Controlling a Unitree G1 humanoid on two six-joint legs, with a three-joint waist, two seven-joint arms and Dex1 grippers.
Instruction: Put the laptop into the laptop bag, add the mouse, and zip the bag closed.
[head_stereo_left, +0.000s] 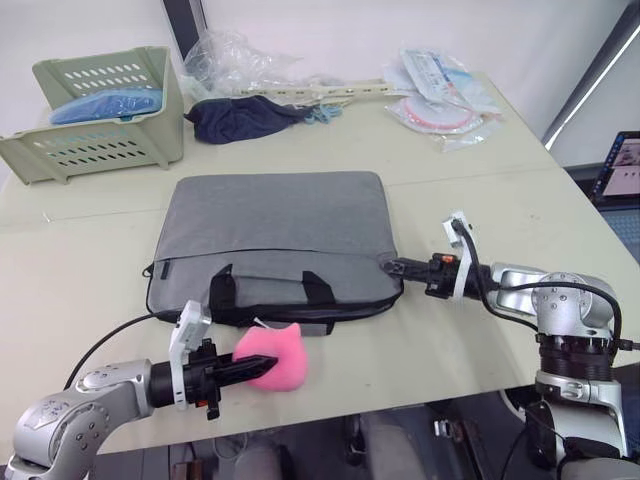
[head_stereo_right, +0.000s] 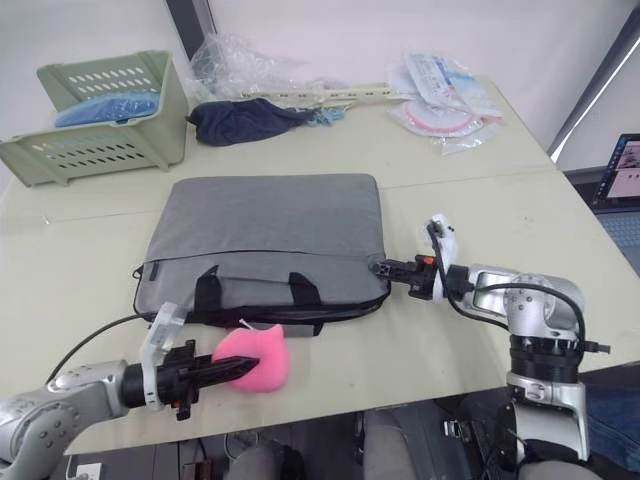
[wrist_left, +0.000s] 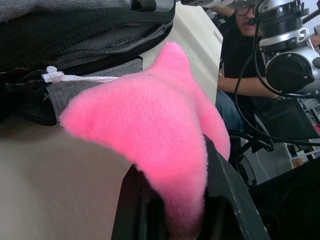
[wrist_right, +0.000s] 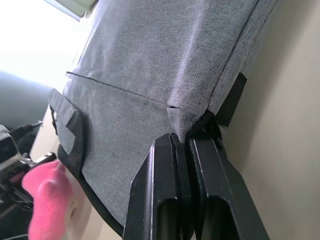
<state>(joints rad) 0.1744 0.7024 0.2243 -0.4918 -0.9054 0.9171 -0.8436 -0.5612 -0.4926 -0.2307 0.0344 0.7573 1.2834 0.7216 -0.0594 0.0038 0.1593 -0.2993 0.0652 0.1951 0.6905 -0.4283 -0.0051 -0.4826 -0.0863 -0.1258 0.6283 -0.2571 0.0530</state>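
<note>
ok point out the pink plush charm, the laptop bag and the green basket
pink plush charm (head_stereo_left: 272, 357), left eye view, middle of its fuzzy body
laptop bag (head_stereo_left: 275, 225), left eye view, flat grey top panel
green basket (head_stereo_left: 105, 150), left eye view, slotted front wall

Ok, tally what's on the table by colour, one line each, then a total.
Grey: 1, the laptop bag
Pink: 1, the fuzzy lump held in the left pincer
Green: 1, the basket
Dark blue: 1, the cloth
Clear or white plastic packets: 2 heaps
Total: 6
</note>
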